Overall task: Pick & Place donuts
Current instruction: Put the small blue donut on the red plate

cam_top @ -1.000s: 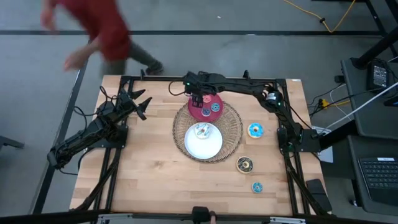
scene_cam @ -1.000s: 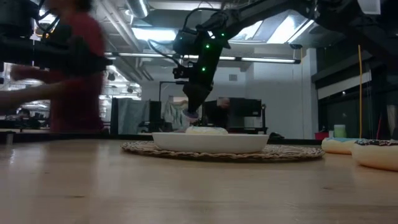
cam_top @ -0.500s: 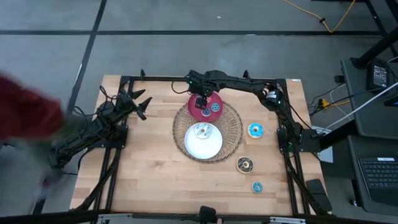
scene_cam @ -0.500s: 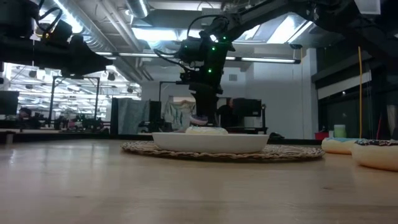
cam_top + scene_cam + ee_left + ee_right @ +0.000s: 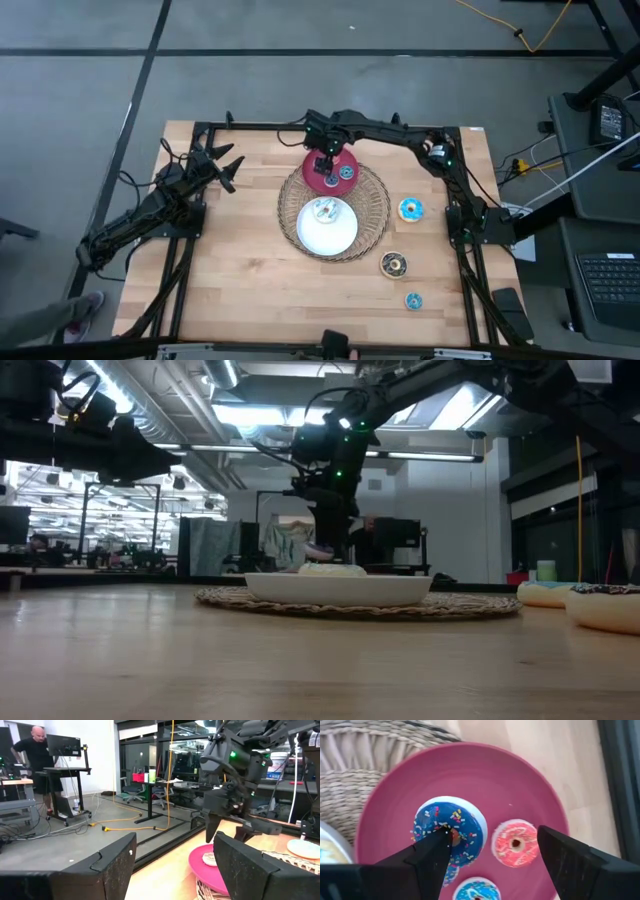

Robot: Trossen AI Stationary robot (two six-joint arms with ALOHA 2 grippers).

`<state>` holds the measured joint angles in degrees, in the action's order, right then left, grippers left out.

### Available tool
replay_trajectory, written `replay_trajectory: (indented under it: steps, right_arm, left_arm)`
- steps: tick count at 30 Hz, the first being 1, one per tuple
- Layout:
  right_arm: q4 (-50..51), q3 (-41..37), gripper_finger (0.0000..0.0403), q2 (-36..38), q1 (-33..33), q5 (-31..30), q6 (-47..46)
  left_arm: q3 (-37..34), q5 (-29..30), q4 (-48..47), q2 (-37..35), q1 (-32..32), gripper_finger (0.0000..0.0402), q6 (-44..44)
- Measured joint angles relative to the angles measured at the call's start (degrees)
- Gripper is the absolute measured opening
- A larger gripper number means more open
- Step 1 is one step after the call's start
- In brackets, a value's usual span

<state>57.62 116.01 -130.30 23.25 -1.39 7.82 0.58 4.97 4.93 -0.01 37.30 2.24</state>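
My right gripper (image 5: 495,835) is open above the red plate (image 5: 318,180), which sits at the far rim of the wicker tray (image 5: 372,215). In the right wrist view a blue sprinkled donut (image 5: 465,827) hangs on a finger of my right gripper above the plate, which carries a pink donut (image 5: 515,842) and a smaller blue donut (image 5: 475,895). The pink one lies between the fingers. A white-sprinkled donut (image 5: 325,210) rests on the white plate (image 5: 330,235). On the bare table lie a blue donut (image 5: 410,209), a dark brown donut (image 5: 393,264) and a small blue donut (image 5: 413,300). My left gripper (image 5: 225,165) waits open near the far-left corner. My right gripper points down from above at the red plate. One fingertip (image 5: 442,842) overlaps the blue sprinkled donut's hole (image 5: 454,836) in the right wrist view.
The black frame rails (image 5: 250,127) run along the table's far edge and sides. Bare wood (image 5: 230,270) spreads left of the wicker tray and toward the near edge. In the low view two donuts (image 5: 600,605) show at the right.
My right gripper has come down a little over the red plate, drifted slightly toward the table's right and turned from slanted to upright. A person in red beyond the far-left corner has walked to the near left, where a leg and shoe still show.
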Motion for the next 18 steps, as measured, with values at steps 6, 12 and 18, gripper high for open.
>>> replay_trajectory:
  steps: [6,12,18]
  right_arm:
    - [0.09,0.0,0.0291,0.0,0.22,0.0,-0.07]
    - [0.56,0.0,0.0291,0.0,0.22,0.02,0.1]
    - [1.61,0.02,0.0291,0.0,0.22,0.02,0.22]
  left_arm:
    - [0.0,0.0,0.0,0.0,0.0,0.0256,0.0]
    - [0.0,0.0,0.0,0.0,0.0,0.0256,0.0]
    - [-0.04,-0.02,1.11,0.0,0.0,0.0256,0.24]
